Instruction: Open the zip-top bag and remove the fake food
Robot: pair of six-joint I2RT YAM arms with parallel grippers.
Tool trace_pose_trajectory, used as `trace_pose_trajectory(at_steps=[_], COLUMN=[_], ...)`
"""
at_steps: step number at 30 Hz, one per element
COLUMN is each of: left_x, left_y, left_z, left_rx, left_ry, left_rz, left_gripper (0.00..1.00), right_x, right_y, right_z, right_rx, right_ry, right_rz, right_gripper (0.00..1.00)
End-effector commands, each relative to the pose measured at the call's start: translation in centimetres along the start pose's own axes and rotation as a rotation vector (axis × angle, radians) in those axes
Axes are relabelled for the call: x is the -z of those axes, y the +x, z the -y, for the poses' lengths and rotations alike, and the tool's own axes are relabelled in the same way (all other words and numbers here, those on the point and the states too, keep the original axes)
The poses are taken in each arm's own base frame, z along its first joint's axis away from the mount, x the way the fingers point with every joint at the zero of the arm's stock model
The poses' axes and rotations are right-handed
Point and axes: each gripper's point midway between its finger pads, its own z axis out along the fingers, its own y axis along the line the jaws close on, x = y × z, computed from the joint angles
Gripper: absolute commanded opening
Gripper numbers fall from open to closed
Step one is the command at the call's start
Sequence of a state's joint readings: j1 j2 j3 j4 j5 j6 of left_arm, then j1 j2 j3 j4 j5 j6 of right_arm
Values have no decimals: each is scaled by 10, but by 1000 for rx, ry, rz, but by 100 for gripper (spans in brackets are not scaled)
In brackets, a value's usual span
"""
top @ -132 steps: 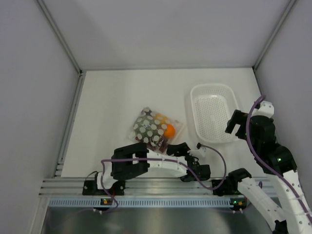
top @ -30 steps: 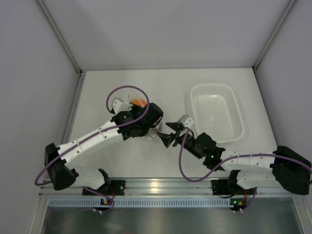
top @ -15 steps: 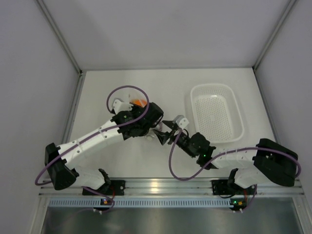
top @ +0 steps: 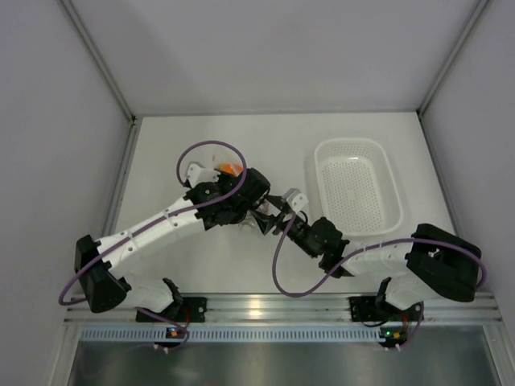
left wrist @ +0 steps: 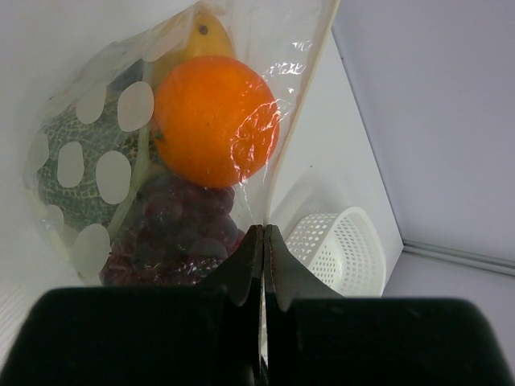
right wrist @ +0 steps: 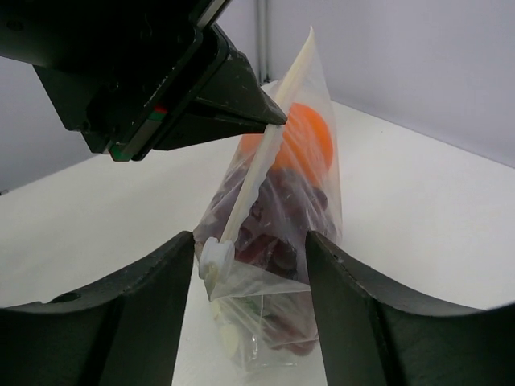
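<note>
Left end effector [left wrist: 263,233]: closed, pinching the zip strip [right wrist: 265,145] of the zip-top bag [left wrist: 121,161]. The bag is held near mid-counter [top: 201,145], left of the white perforated basket [top: 358,186].

Orientation: in the right wrist view the bag's long axis stands steeply, with the strip running from a white slider [right wrist: 216,259] at the lower end up to the top corner.

Material: clear, crinkled film with white dots. Contents are a smooth orange [left wrist: 216,121], a dark red grape bunch [left wrist: 173,229], a netted green melon [left wrist: 84,169] and a yellow lemon [left wrist: 205,40].

Right end effector [right wrist: 251,265]: jaws parted, straddling the slider end; contact cannot be determined.
</note>
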State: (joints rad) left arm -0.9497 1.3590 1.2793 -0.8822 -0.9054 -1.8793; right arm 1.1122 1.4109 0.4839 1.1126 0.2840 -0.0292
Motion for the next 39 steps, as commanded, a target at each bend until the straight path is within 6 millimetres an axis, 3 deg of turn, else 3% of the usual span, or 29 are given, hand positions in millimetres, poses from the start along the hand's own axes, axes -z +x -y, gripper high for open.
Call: trace_pose_trajectory(at_steps=[1,4,9,15,17,22,24,25,26,28,32,33,34,36,39], left_x=[6,6,8,8,8,10,12,15,18,24,46,55,69,72,87], left_y=[-9,-8,-9,-9,-9,-7,-7,-8,-9,-14,-16,-14,2,-3,9], left_z=[28,27,30,26,26,26,29,32,36,44,86,106,112,132,140], left_rx=[93,93,98,94,94,65,37,-12,-28,-143,-397,-406,-572,-689,-910], left_ry=[58,57,64,61,60,76,90,106,118,156,328,417,549,720,994], left_rz=[8,4,0,-4,-8,-25,-37,-40,-44,-47,-82,-97,-198,-207,-346], left_gripper=[0,0,0,0,0,1,23,43,73,90,98,99,98,99,98], right_x=[0,0,-4,-2,0,4,5,5,6,7,14,17,22,28,36], right_y=[-12,-9,-11,-14,-17,-30,-30,-28,-26,-22,-26,-37,-30,-43,-46], right_z=[-5,-6,-2,5,4,4,3,-1,-1,-1,12,18,16,27,34], right_rx=[-48,-48,-48,-52,-54,-25,4,33,53,90,136,146,152,166,203], right_ry=[-11,-8,5,21,14,-6,-30,-65,-80,-122,-152,-141,-183,-180,-214], right_rz=[82,82,86,109,120,148,129,116,86,48,0,16,-23,-8,-54], right_gripper=[57,46,43,19,2,0,0,0,0,0,0,0,0,0,0])
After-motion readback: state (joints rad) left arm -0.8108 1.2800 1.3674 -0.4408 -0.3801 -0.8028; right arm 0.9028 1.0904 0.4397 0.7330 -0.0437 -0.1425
